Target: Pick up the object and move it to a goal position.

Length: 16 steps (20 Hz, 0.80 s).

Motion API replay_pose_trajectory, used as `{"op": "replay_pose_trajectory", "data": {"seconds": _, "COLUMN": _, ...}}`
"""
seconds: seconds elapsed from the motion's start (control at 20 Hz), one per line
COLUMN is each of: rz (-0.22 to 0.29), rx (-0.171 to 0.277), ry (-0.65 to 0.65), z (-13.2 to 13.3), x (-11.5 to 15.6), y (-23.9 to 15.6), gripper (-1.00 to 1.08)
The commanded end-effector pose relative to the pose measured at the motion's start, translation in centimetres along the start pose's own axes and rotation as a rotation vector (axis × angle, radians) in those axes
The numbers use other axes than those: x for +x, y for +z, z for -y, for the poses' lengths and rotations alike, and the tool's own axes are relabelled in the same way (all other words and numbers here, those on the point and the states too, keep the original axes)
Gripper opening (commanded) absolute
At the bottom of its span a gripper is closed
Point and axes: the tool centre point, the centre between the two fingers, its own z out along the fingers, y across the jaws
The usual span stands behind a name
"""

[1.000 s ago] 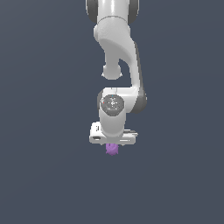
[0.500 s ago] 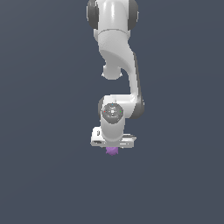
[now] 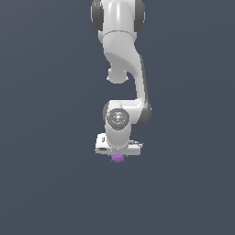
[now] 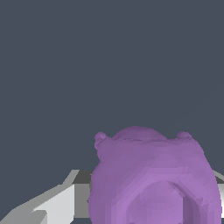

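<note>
White arm [image 3: 123, 69] hanging down from the top of the exterior view, bent at an elbow, wrist joint facing the camera. Claw [image 3: 118, 153] at the lowest end, pointing down, broad white body seen crosswise. Small purple lump [image 3: 118, 159] poking out just below the claw body, much narrower than it, touching or right against the underside. Nothing but flat dark grey-blue background [image 3: 46, 183] around and under it; no visible surface line, so impossible to say whether the lump rests on anything or hangs free. Wrist view filled low down by the same purple lump [image 4: 153, 179], rounded and bumpy, two small knobs on its upper edge, a ring-like hollow on the near face. One white and grey finger [image 4: 52, 208] beside it, seemingly against its side; other finger mostly hidden behind the lump. Claw apparently closed on the lump, though contact not clearly visible.
</note>
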Motion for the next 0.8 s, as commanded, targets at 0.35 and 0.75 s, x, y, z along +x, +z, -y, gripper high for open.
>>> {"op": "replay_pose_trajectory", "data": {"seconds": 0.35, "rz": 0.0, "rx": 0.0, "ry": 0.0, "z": 0.3, "x": -0.3, "y": -0.8, "gripper": -1.0}}
{"op": "replay_pose_trajectory", "data": {"seconds": 0.75, "rz": 0.0, "rx": 0.0, "ry": 0.0, "z": 1.4, "x": -1.7, "y": -4.4, "gripper": -1.0}}
